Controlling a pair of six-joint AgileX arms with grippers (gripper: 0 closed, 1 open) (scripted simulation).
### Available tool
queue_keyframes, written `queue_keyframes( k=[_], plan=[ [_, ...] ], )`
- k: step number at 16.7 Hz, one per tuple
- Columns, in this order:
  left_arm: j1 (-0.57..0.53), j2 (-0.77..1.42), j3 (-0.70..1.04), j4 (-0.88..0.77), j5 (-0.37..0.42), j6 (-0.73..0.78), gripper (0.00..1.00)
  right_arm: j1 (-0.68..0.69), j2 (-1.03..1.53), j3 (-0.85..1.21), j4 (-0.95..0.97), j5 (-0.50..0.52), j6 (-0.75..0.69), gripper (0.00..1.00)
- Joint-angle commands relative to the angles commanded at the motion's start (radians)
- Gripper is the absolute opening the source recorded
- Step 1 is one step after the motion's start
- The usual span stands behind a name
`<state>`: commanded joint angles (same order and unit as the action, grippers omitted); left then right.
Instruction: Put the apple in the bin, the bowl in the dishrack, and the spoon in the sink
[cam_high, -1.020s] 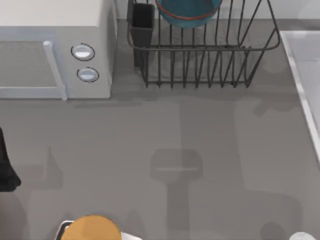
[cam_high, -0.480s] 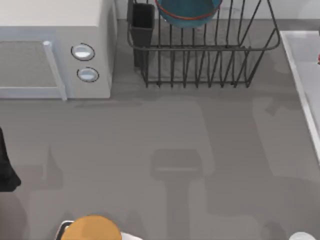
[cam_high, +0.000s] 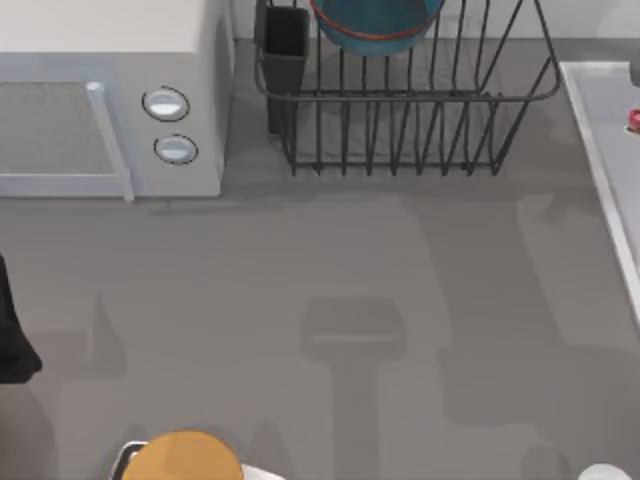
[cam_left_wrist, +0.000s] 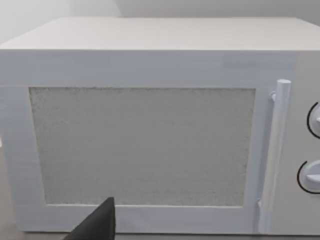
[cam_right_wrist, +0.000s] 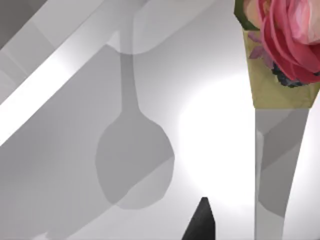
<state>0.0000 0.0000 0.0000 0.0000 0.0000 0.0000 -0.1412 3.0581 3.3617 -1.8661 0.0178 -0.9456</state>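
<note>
With the spoon (cam_right_wrist: 280, 150) over the sink (cam_right_wrist: 50, 175), you needed to lower your right gripper (cam_right_wrist: 202, 222) (clenched or released, I could not tell) before letting go, left gripper (cam_left_wrist: 97, 225) idle facing the microwave (cam_left_wrist: 150, 65).

blue bowl (cam_high: 377, 24) in black dishrack (cam_high: 405, 100), white microwave (cam_high: 110, 95) left, sink (cam_high: 605, 150) right

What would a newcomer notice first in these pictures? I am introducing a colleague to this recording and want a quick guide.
The black dishrack at the top view's far edge draws the eye, with the blue bowl already sitting inside it. The white microwave with two round knobs stands to its left. In the right wrist view, a spoon with a pink rose on its handle hangs over the pale sink, throwing a spoon-shaped shadow into it.
</note>
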Motion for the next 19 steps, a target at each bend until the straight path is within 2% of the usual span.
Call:
queue_keyframes(
  k=[13,19],
  plan=[
    [0.0,0.0,0.0,0.0,0.0,0.0,1.0,0.0,0.0,0.0,0.0,0.0,0.0,0.98],
    [0.0,0.0,0.0,0.0,0.0,0.0,1.0,0.0,0.0,0.0,0.0,0.0,0.0,1.0]
  ],
)
